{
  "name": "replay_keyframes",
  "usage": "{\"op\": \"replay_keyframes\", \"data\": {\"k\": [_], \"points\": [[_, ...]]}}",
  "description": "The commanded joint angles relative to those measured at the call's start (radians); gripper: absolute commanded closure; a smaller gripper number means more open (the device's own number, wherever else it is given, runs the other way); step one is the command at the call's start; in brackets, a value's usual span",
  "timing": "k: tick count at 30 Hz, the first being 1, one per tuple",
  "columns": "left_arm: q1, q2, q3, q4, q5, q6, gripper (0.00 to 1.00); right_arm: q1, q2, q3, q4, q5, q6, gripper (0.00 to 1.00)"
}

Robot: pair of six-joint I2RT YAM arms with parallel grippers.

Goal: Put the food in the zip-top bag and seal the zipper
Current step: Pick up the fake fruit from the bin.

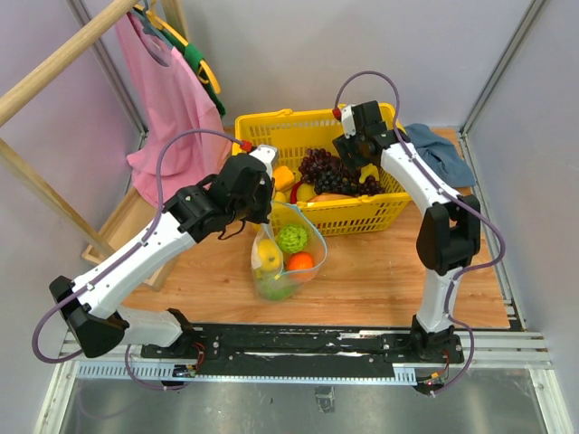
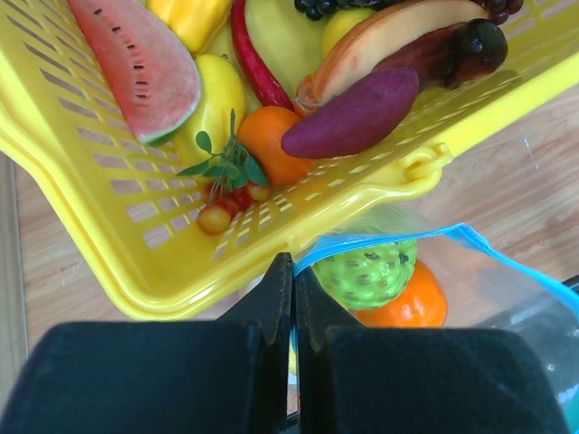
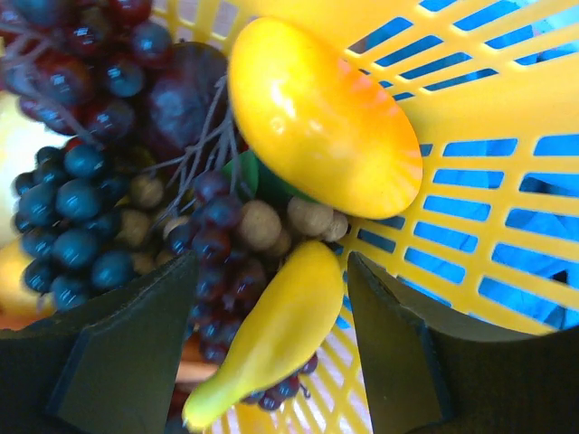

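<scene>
The clear zip-top bag [image 1: 288, 262] lies on the table in front of the yellow basket, mouth towards it. It holds a bumpy green fruit [image 1: 291, 238], an orange one [image 1: 300, 261], a yellow one [image 1: 269, 255] and a smooth green one [image 1: 276, 287]. My left gripper [image 2: 294, 271] is shut on the bag's blue zipper strip [image 2: 380, 242] and holds the mouth edge up; the bumpy green fruit [image 2: 366, 271] and the orange fruit [image 2: 409, 306] show just under the strip. My right gripper [image 3: 271, 271] is open inside the basket, its fingers either side of a long yellow fruit [image 3: 271, 339].
The yellow lattice basket [image 1: 271, 127] holds dark grapes [image 1: 326, 167], a yellow-orange mango [image 3: 321, 113], a watermelon slice [image 2: 136, 63], a purple sweet potato [image 2: 353, 117] and other toy food. A blue cloth [image 1: 439, 154] lies right of the basket. A wooden rack with a pink garment [image 1: 167, 99] stands at the left.
</scene>
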Motion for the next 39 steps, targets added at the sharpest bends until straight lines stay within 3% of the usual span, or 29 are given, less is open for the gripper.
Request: {"op": "replay_keyframes", "data": {"k": [1, 9, 18, 21, 28, 39], "points": [[0.012, -0.012, 0.027, 0.035, -0.024, 0.016, 1.0, -0.033, 0.053, 0.059, 0.079, 0.07, 0.036, 0.29], [0.016, -0.012, 0.027, 0.028, -0.019, 0.016, 1.0, -0.036, 0.135, 0.033, 0.115, 0.285, 0.069, 0.25], [0.016, -0.046, 0.05, -0.003, 0.062, 0.023, 1.0, -0.041, 0.225, 0.054, 0.003, 0.184, 0.158, 0.2], [0.016, -0.062, 0.038, -0.01, 0.071, 0.023, 1.0, -0.04, 0.222, 0.06, -0.026, 0.178, 0.175, 0.26], [0.016, -0.076, 0.002, 0.0, 0.07, 0.014, 1.0, -0.041, 0.12, 0.033, -0.036, 0.147, 0.166, 0.53], [0.016, -0.072, -0.038, 0.022, 0.076, -0.003, 1.0, -0.041, -0.007, -0.026, -0.131, 0.138, 0.314, 0.31]]}}
